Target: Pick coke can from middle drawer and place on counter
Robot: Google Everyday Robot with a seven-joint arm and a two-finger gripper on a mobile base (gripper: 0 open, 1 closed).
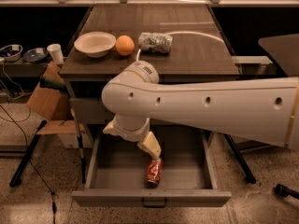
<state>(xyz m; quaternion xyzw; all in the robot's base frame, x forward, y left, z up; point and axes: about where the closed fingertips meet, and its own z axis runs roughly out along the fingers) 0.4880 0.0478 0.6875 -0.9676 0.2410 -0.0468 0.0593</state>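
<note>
The coke can [153, 171] is red and lies on its side in the open middle drawer [107, 162], near the front panel and its small black handle [154, 203]. My gripper [131, 142] hangs over the drawer tray, just above and to the left of the can, without touching it. It is open and empty; one cream finger [150, 145] points down at the can's top end, the other [109, 128] sticks out to the left. My big white arm crosses from the right and hides the drawer's back. The counter [196, 50] lies above.
On the counter stand a white bowl [95, 43], an orange [124, 45] and a pale crushed can [155, 42] on its side. A cardboard box [46, 101] and a white cup [56, 53] are at the left. Black stand legs [25, 155] flank the cabinet.
</note>
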